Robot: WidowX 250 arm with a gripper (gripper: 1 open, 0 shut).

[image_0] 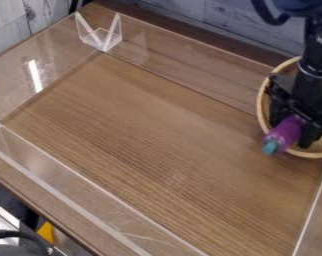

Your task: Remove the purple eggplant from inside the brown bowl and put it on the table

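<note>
There is one view, from above and to one side of the counter (137, 130), a wide brown wood-grain top bounded by clear acrylic walls (44, 150). A small clear folded stand (100, 32) sits at the far edge.

At the right side of the picture the black arm (315, 60) comes down from the top, its pincer (289, 126) pointing straight down over the brown bowl (272, 92). Only the left part of the bowl's pale thick rim shows; the arm covers most of the rest and the picture's edge cuts the far side off.

The pincer is closed on the purple eggplant (288, 131). The black fingers press against the upper part of the eggplant's glossy purple body, with no gap to be seen between them and it. The eggplant hangs tilted, its teal-green stem cap (271, 147) pointing down and toward the left. The cap lies over the bowl's near rim as seen from this camera; whether it touches the rim or stands clear above it cannot be told from this angle. The eggplant's body lies over the bowl's interior rather than over the bare counter, whose wood beside the bowl shows only grain and faint reflections.
</note>
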